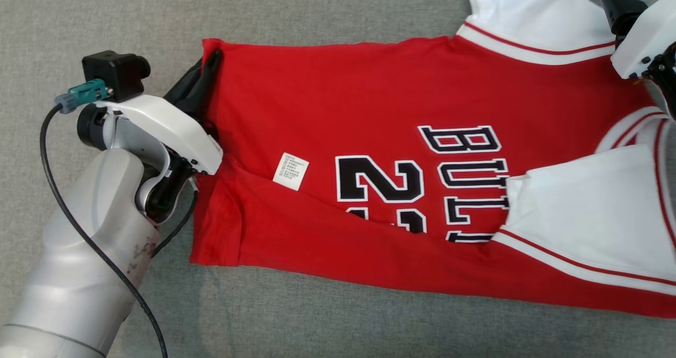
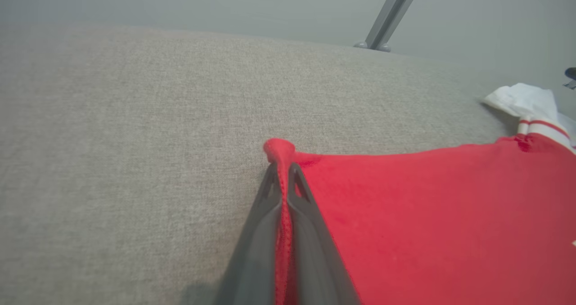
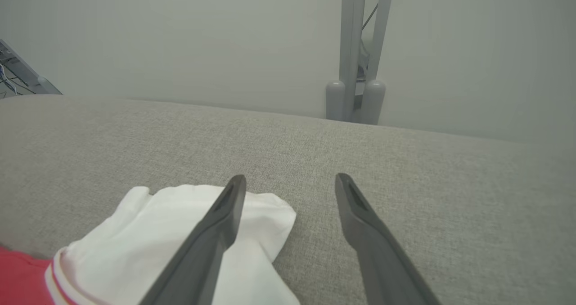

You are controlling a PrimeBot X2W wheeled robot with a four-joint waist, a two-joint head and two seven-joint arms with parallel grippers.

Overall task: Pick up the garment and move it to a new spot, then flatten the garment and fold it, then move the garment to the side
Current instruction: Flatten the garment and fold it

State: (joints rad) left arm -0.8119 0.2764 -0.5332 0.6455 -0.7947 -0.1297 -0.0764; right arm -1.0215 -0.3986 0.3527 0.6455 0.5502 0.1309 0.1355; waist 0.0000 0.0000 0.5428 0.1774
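Lying spread across the grey woven surface in the head view, the red basketball jersey runs sideways, hem toward the robot's left and white sleeves toward its right. Its near long edge is folded up over the body and covers the lower part of the black number and lettering. A white care label sits on the red cloth beside that fold. The left gripper lies at the jersey's far hem corner, its dark fingers clenched on the edge of the cloth, and a black cable loops down past its pale forearm. The right gripper is at the upper right, over the far white sleeve, with its fingertips running off the frame. From the left wrist view, the left gripper presses both fingers onto a pinched ridge of the jersey. The red corner pokes up just past the tips, and the rest lies flat on the grey woven surface. A metal stand rises beyond. From the right wrist view, the right gripper has its fingers spread wide apart, holding nothing. One finger crosses over the white sleeve and the other is over bare grey woven surface, with a metal stand behind.
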